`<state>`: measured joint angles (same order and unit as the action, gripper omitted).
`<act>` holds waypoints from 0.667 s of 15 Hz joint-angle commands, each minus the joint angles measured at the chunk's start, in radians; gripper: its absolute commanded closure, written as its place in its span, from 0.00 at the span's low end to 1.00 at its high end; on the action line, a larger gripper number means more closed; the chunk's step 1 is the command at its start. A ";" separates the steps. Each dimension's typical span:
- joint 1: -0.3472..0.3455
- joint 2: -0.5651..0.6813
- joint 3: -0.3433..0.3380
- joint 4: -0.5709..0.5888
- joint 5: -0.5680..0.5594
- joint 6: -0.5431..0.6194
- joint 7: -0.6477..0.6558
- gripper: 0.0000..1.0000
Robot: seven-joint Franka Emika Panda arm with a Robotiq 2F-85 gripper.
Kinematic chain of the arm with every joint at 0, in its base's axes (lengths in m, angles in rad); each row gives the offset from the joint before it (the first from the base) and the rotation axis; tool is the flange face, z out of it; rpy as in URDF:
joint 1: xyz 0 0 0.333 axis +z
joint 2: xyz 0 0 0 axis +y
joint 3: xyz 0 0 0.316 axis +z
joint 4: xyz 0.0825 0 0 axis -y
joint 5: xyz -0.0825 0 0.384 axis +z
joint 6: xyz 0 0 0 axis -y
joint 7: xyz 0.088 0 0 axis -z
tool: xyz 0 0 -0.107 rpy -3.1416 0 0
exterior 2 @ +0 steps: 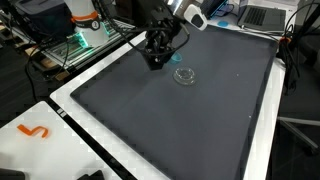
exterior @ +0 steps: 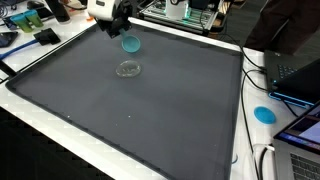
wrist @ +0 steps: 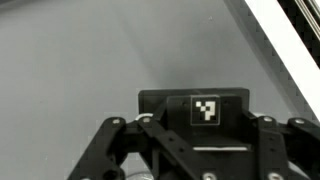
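My gripper (exterior: 124,34) hangs over the far corner of a dark grey mat (exterior: 150,110). A small round blue scoop (exterior: 130,43) sits right at its fingertips, and the jaws seem shut on it, well above the mat. A clear glass-like round thing (exterior: 127,68) lies on the mat a short way from the gripper and also shows in an exterior view (exterior 2: 185,75). There the blue scoop shows too. The wrist view shows the gripper's black linkages and a checker tag (wrist: 205,110) over grey mat, with the white table edge and a bit of the clear round thing; the fingertips are out of frame.
The mat lies on a white table (exterior: 250,140). A blue disc (exterior: 264,113) rests on the white edge beside laptops (exterior: 300,75) and cables. Electronics and clutter (exterior: 30,25) stand beyond the far corner. An orange mark (exterior 2: 35,131) is on the white border.
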<state>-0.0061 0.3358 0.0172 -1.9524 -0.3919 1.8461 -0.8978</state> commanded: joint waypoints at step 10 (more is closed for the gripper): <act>-0.011 0.178 -0.014 0.165 -0.020 0.066 0.068 0.69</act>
<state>-0.0130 0.4634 0.0050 -1.8274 -0.3922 1.9020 -0.8594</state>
